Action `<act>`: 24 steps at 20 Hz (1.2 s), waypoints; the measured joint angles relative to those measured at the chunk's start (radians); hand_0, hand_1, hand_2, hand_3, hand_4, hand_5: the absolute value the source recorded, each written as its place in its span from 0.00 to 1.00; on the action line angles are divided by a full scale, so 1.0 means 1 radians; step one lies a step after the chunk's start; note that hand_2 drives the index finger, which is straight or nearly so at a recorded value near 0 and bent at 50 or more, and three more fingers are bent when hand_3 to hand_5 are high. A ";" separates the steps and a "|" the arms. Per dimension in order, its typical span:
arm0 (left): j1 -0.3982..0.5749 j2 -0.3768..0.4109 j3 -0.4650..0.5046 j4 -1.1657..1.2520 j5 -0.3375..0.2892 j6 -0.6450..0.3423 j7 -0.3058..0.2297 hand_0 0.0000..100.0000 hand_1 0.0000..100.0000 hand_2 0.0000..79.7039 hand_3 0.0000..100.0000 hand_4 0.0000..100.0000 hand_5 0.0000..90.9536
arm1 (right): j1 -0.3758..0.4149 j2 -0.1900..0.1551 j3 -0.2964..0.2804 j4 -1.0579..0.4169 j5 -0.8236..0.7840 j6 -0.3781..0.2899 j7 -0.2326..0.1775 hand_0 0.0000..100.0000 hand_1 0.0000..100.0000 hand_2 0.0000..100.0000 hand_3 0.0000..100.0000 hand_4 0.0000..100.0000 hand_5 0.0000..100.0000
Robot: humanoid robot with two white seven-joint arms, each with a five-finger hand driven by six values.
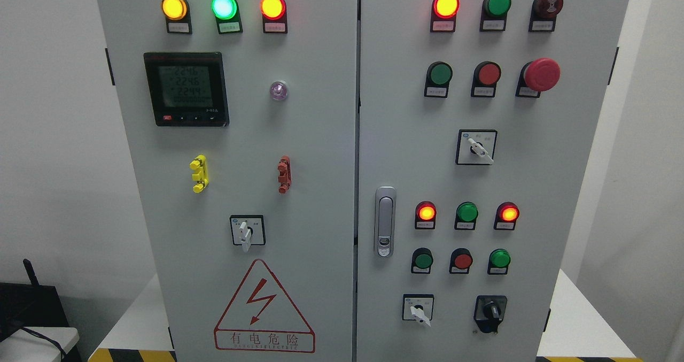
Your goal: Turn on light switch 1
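A grey electrical cabinet (320,137) with two doors fills the head view. On the right door, a lower row of lamps shows a lit red one (426,212), an unlit green one (467,212) and a lit red one (507,213). Below them sit a green button (423,260), a red button (461,260) and a green button (499,258). The labels are too small to read, so I cannot tell which control is light switch 1. Neither of my hands is in view.
The right door also carries an upper green button (440,74), a red button (488,74), a red mushroom stop button (541,74), rotary switches (477,148) (418,310) (490,313) and a door handle (385,221). The left door has a meter (186,89) and three lit lamps (224,7).
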 measured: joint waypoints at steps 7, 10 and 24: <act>0.001 0.000 0.002 -0.002 0.002 -0.010 0.000 0.40 0.00 0.00 0.02 0.09 0.00 | 0.000 0.000 0.000 0.000 0.000 0.000 0.000 0.12 0.39 0.00 0.00 0.00 0.00; 0.001 0.000 0.001 -0.003 0.001 -0.011 0.002 0.40 0.00 0.00 0.02 0.09 0.00 | 0.000 0.000 0.000 0.000 0.000 0.000 -0.001 0.12 0.39 0.00 0.00 0.00 0.00; 0.002 0.001 0.002 0.007 0.002 0.008 0.018 0.40 0.00 0.00 0.01 0.08 0.00 | 0.000 0.000 0.000 0.000 0.000 0.000 0.000 0.12 0.39 0.00 0.00 0.00 0.00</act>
